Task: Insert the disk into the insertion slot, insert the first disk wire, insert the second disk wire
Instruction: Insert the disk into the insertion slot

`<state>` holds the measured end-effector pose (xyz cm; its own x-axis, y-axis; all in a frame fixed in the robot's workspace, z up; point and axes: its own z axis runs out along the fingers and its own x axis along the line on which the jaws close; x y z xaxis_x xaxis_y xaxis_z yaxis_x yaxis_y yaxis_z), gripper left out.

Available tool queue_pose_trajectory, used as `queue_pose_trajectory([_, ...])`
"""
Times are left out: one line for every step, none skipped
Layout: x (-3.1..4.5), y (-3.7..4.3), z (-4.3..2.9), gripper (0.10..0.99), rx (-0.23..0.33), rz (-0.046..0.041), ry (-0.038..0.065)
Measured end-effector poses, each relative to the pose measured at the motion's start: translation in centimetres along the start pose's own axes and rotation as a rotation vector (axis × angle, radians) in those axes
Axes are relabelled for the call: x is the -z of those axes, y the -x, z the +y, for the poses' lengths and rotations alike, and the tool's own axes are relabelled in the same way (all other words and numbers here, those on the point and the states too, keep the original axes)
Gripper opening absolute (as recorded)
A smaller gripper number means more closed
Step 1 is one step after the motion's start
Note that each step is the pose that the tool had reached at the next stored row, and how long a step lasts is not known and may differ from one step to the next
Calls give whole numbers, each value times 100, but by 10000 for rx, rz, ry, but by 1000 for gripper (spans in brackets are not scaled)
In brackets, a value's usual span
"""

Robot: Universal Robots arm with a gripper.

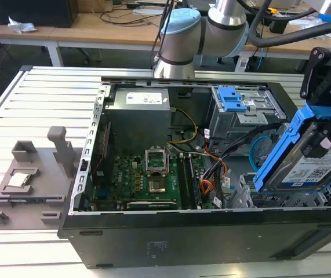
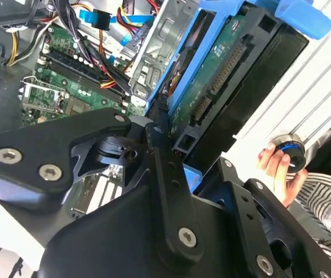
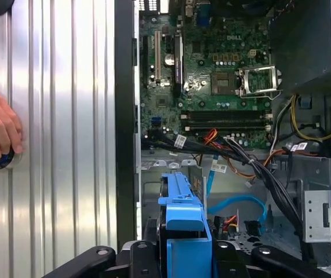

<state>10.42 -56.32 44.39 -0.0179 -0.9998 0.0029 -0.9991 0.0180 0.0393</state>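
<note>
Exterior view: fingers (image 1: 327, 136) are clamped on the blue frame of the disk (image 1: 304, 165), which hangs tilted over the computer case (image 1: 153, 243) at 4 o'clock in frame. From the disk, the insertion slot (image 1: 247, 196) lies toward 7 o'clock. Beyond, the second disk wire (image 1: 257, 147) loops toward 10 o'clock.

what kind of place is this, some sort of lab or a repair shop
Probably a robotics lab or workshop: a robot arm stands behind an open computer case on a slatted metal table, its pincer holding the disk, with cable-strewn wooden benches behind.
</note>
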Motion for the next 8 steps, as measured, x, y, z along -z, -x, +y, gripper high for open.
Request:
queue_pose_trajectory([-9,32,1,365,1,-1,0])
queue_pose_trajectory([-27,119,2,365,9,1,0])
queue_pose_trajectory([-36,151,6,365,8,0,0])
queue_pose_trajectory([-41,165,8,365,9,-1,0])
queue_pose_trajectory([-52,179,17,365,11,1,0])
queue_pose_trajectory([-73,179,35,365,11,-2,0])
queue_pose_trajectory([-89,180,35,365,11,2,0])
queue_pose_trajectory([-104,179,34,365,12,1,0])
